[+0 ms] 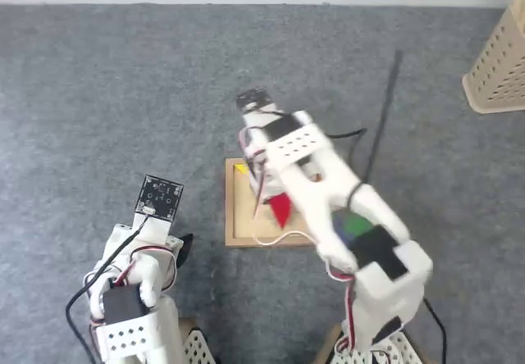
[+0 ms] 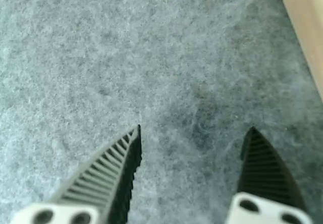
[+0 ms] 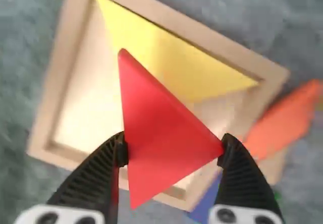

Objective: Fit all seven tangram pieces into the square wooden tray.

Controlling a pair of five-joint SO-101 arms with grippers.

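Right gripper [image 3: 173, 143] is seen clenched on a large red triangular tangram piece [image 3: 151, 113], which is pinched across two of its edges between the black ribbed fingers [image 3: 101, 168]. The piece is held over the square wooden tray [image 3: 60, 67], above the bare part of the floor and partly across a large yellow triangular piece [image 3: 171, 62] that is already seated in one half of the tray. Whether the red piece is touching the floor cannot be told.

Several risks can be judged from this. Because the pinch is made on slanting edges, the red triangle could be squeezed out of the grip or twisted if pressure is raised. If it is lowered without being turned, a corner is likely to be landed on the yellow piece or on the rim, and it would be left tilted rather than flat. The yellow piece could also be pushed out of its seat by such contact. An orange flat piece [image 3: 282, 118] and a blue piece [image 3: 207, 209] are seen just outside the tray on the grey felt mat [image 1: 123, 93], and could be knocked by the arm during release.

Left gripper [image 2: 192, 138] is held released and empty over the mat, beside the tray's edge.
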